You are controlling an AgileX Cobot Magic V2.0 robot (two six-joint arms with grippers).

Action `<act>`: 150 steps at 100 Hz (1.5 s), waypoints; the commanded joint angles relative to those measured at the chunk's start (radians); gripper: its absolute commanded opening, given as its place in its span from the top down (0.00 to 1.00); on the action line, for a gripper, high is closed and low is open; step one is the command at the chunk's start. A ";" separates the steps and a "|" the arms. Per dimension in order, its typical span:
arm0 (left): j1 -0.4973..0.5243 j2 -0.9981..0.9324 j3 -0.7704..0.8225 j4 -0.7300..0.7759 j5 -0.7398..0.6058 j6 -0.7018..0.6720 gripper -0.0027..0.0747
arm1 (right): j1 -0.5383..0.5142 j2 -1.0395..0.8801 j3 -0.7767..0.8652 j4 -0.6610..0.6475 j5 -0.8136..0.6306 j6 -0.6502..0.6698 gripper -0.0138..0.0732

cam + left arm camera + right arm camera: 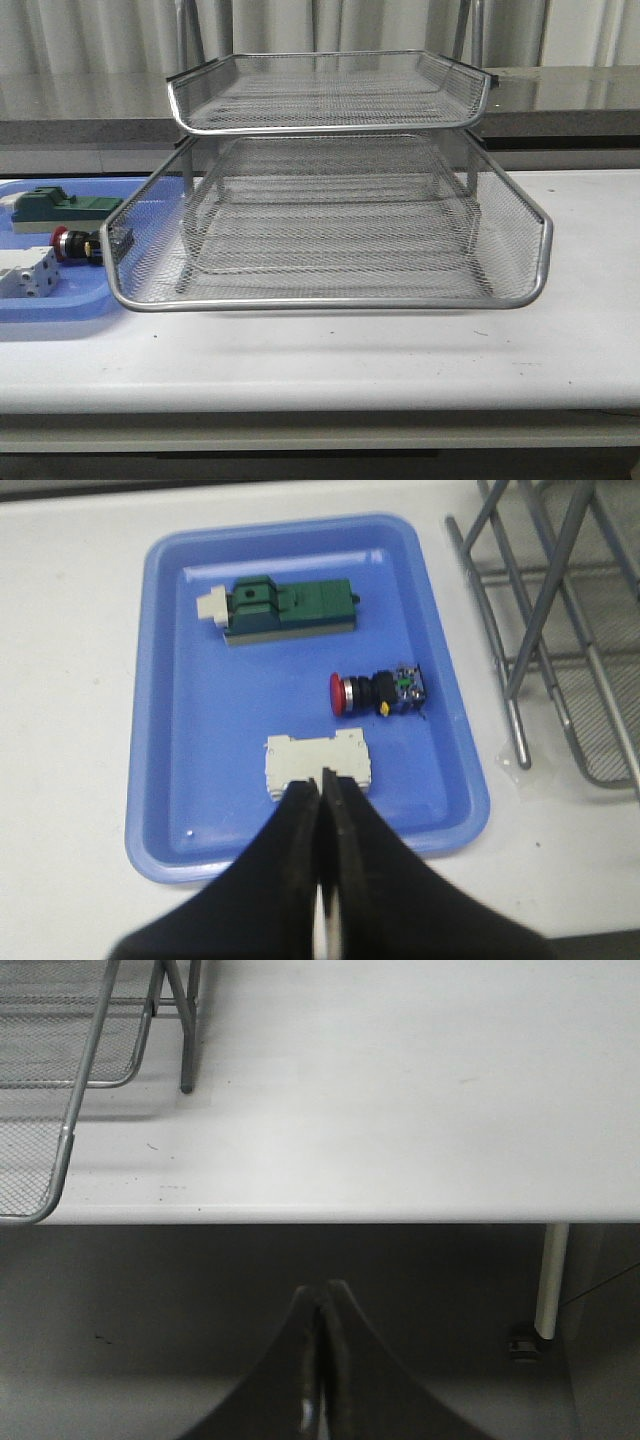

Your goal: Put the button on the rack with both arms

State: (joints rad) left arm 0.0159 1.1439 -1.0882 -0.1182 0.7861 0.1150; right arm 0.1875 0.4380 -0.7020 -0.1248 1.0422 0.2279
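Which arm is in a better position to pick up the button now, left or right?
Left. Its left gripper hangs over the blue tray where the button lies; the right gripper is off the table edge, with no button in view.

front: level, facing rack (330,200) over surface (400,360) | left wrist: looks down on blue tray (170,780), rack legs at edge | right wrist: above surface edge, rack corner shared

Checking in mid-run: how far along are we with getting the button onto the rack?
Nothing is done yet. The red-capped push-button switch lies on its side in the blue plastic tray, ungrasped. The silver wire-mesh rack holds nothing. The left gripper hangs shut over the tray; the right gripper is shut, off the white table's edge. Grasp, transfer and placement all remain.
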 commanded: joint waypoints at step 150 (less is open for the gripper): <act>-0.001 0.598 -0.588 -0.194 0.216 0.562 0.20 | -0.001 0.008 -0.034 -0.017 -0.058 -0.002 0.97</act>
State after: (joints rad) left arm 0.0159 1.7154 -1.5760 -0.2715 0.9855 0.5930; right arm 0.1875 0.4380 -0.7020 -0.1248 1.0422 0.2279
